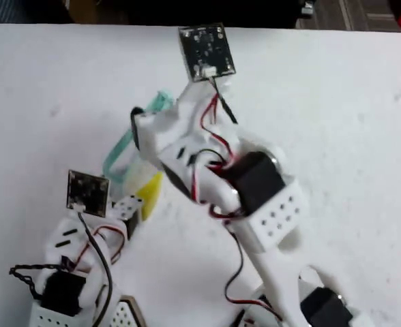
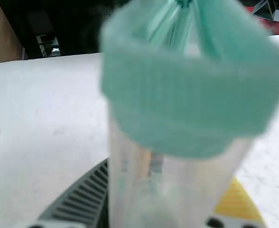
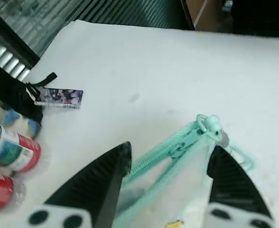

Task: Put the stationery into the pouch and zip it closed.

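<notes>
your right claw [image 3: 172,149] stands wide open, holding nothing, astride the zipper [image 3: 162,152] of the one pouch [image 2: 187,99]. the zipper's long axis runs out between the jaws to its single pull [image 3: 209,125], just past the tips. your left claw [image 2: 170,190] stands open around the pouch's end. the contents are too blurred to count.

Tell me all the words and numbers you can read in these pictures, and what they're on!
No text can be read in these pictures.
Tag lying on the table: it has print on it, but too blurred to read.
Red-labelled cans: the label print is too blurred to read.
Small yellow mark on the pouch: too small to read.
</notes>
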Robot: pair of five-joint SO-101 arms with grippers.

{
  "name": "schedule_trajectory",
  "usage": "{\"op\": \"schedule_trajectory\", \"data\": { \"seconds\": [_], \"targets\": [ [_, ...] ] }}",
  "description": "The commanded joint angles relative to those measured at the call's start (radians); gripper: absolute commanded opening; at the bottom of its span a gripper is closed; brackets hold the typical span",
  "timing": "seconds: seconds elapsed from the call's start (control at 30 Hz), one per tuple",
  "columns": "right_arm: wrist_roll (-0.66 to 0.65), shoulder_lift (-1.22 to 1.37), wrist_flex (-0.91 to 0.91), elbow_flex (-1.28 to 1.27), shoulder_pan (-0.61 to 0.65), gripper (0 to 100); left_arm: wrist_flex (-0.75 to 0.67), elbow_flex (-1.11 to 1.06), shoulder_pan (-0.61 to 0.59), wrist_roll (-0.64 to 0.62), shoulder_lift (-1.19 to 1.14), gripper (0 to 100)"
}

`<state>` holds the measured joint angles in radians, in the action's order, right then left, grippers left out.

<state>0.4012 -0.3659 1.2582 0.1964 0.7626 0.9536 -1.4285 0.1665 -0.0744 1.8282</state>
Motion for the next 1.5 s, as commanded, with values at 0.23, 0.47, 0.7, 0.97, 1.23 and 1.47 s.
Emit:
{"op": "schedule_trajectory", "data": {
  "seconds": [0.23,0.47,0.7,0.97,1.23,1.47],
  "targets": [
    [0.075,0.200,0.007,0.120,0.028,25.9,0.003,0.003,0.010,0.006,-0.002,25],
    [0.074,0.260,0.209,0.238,-0.007,25.8,0.026,0.008,0.010,0.006,-0.002,25],
    [0.071,0.378,0.213,0.255,-0.061,17.2,0.132,0.100,0.021,0.011,-0.002,26],
    [-0.204,0.429,0.283,0.433,-0.088,1.4,0.181,0.146,0.024,0.011,-0.002,30],
    [-0.210,0.504,0.249,0.632,-0.251,1.6,0.316,0.276,0.104,0.011,-0.002,32],
    [-0.535,0.530,0.272,0.778,-0.240,1.6,0.302,0.269,0.030,0.012,-0.002,33]
  ]
}}
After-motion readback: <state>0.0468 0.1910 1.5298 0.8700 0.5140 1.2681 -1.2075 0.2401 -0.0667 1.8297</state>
